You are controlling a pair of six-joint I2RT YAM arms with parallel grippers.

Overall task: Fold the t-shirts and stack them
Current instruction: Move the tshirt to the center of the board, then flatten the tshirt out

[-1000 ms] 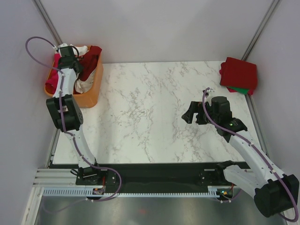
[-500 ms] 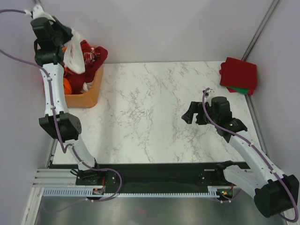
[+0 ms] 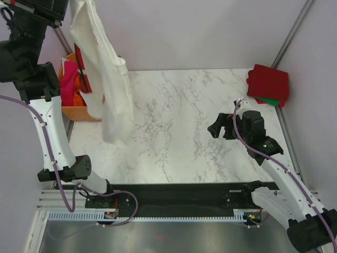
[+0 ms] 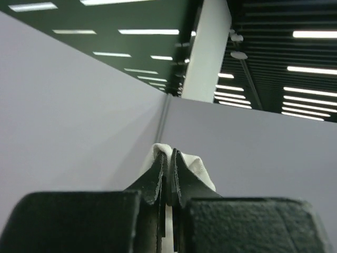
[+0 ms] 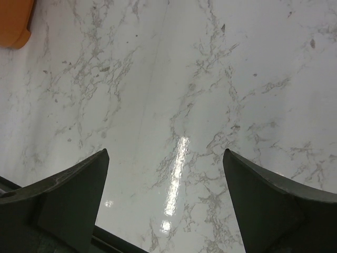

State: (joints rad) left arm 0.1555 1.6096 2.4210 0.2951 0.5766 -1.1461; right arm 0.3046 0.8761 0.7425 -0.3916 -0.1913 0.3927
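Pale lilac walls are seen around a white marble table veined in grey. At the far left of the top view, the left arm is raised high beside the table's far left corner. The left gripper is shown by its wrist camera with both jaws pressed together on a fold of white cloth, which bulges out just past the fingertips. From that grip a cream-white t-shirt is hung in the air. Its length is draped down across the left side of the top view, in front of the orange basket and the left part of the table. Whether its lower hem touches the marble cannot be told. Red print is seen along the shirt's left side. Inside the basket, pink, red and orange garments are seen bunched together.

At the far right corner of the table, a folded red t-shirt is laid on top of a green t-shirt, of which only a strip of edge is shown. The right gripper is held over bare marble in the right half of the table, well apart from the stack and from the hanging shirt. Its jaws are spread wide and nothing is held between them. A corner of the basket is caught at the top left of the right wrist view.
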